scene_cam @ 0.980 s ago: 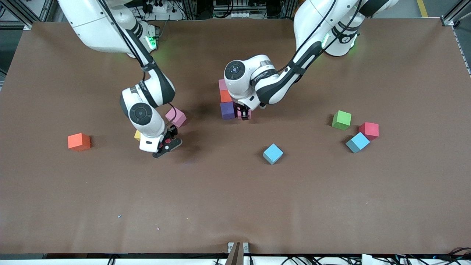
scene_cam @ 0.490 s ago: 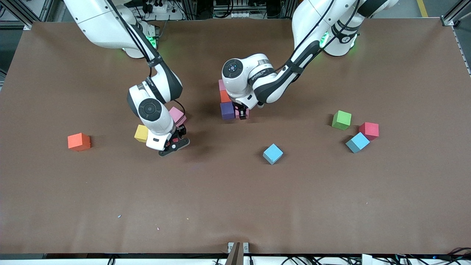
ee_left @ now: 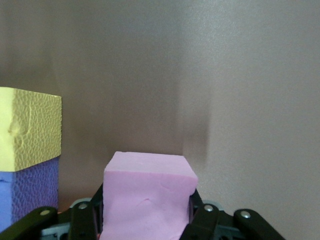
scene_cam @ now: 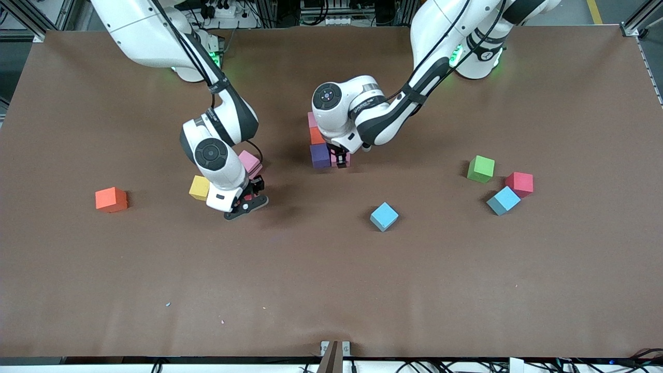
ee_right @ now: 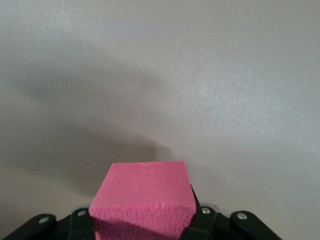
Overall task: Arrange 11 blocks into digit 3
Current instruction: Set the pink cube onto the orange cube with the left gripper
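While both arms are stretched out over the brown desk [scene_cam: 331, 290], your left arm comes in from its base and bends down to the little column of blocks mid-desk, and your right arm hangs over its own side.

The column runs pink block [scene_cam: 312, 119], orange block [scene_cam: 316, 135], purple block [scene_cam: 320, 155], each touching the next and each nearer the front camera than the one before. In the left wrist view a yellow block [ee_left: 27, 127] also sits against the purple one.

Your left tool [scene_cam: 341, 159] is clamped on a light pink block [ee_left: 147, 197], right beside the purple block. The front view doesn't show whether it's sitting on the desk.

Your right tool [scene_cam: 247, 198] is clamped on a hot pink block [ee_right: 142, 197], up off the desk, with bare desk under it in the right wrist view. Just beside that arm's wrist you've got a loose pink block [scene_cam: 249, 161] and a loose yellow block [scene_cam: 199, 187].

The rest of the loose ones:
- orange block [scene_cam: 111, 199] well out toward the right arm's end
- light blue block [scene_cam: 384, 216] alone, nearer the front camera than the column
- green block [scene_cam: 480, 168], red block [scene_cam: 519, 184] and second light blue block [scene_cam: 503, 200] clustered toward the left arm's end, the red and blue touching
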Tool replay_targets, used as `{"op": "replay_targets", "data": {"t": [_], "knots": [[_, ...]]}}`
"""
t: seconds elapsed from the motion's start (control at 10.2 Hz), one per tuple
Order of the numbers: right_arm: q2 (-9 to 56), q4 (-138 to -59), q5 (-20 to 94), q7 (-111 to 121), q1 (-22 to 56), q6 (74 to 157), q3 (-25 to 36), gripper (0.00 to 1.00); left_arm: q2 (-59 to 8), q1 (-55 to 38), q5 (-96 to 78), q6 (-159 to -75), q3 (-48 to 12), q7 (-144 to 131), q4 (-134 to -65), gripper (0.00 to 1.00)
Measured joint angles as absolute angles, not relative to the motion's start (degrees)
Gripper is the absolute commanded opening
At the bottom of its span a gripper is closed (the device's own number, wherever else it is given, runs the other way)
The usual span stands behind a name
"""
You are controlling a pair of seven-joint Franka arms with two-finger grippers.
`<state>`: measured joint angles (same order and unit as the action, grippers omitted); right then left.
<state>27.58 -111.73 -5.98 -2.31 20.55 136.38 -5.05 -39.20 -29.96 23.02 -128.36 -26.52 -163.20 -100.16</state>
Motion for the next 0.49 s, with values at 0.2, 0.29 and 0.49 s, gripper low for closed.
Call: {"op": "replay_targets", "data": {"t": [0.2, 0.29, 0.49], "knots": [[27.6, -111.7, -5.8, -2.9, 20.8, 136.3, -5.1, 0.18, -39.2, -30.0, 23.0, -128.4, -26.5, -163.6, -100.2, 0.0], [27.6, -111.6, -5.8, -4.1, 21.1, 136.0, -5.1, 0.18, -39.2, -30.0, 23.0, -128.4, -26.4, -163.9, -100.2, 0.0], [27.6, -111.5, -5.8, -5.9, 22.3, 135.7, -5.1, 0.18, -39.2, -30.0, 23.0, -128.4, -26.4, -164.0, -100.1, 0.0]]}}
